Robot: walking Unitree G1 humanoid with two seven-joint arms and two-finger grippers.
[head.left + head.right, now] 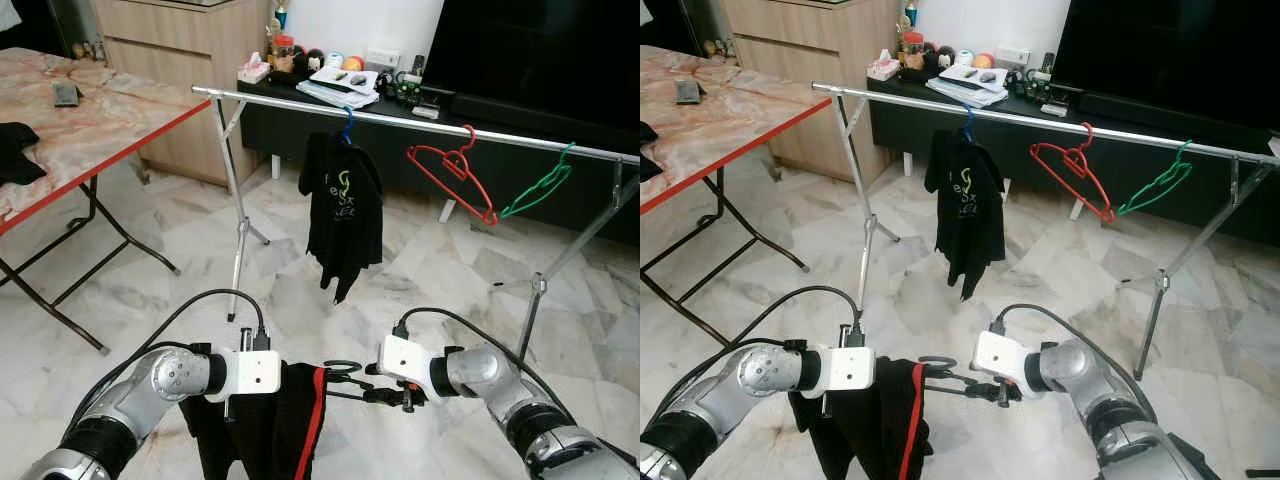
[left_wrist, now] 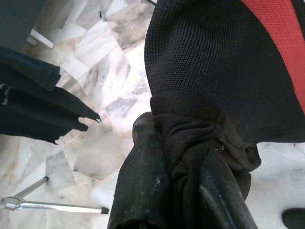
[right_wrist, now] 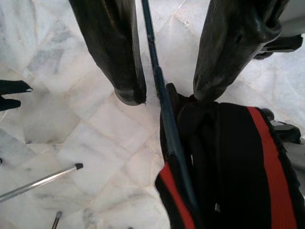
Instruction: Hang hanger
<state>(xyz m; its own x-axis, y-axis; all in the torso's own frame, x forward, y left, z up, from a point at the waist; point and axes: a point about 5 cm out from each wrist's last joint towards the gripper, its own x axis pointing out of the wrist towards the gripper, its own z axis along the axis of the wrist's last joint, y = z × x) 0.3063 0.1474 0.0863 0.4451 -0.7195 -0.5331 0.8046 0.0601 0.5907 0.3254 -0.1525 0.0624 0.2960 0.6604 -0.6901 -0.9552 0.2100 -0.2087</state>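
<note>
Left fingers (image 2: 190, 191) clamp the black garment (image 1: 265, 420); right fingers (image 3: 164, 98) stand parted astride its hanger (image 3: 167, 129); rail (image 1: 400, 120) at twelve o'clock.

Silver arms w/ white wrist blocks, black cables — black fingers (image 3: 119, 52).

This is a living room in a home: a big black TV (image 1: 540, 50), a marble floor (image 1: 420, 270), a wooden cabinet (image 1: 180, 50), a folding table (image 1: 90, 120) and a clothes rack (image 1: 400, 122).
</note>
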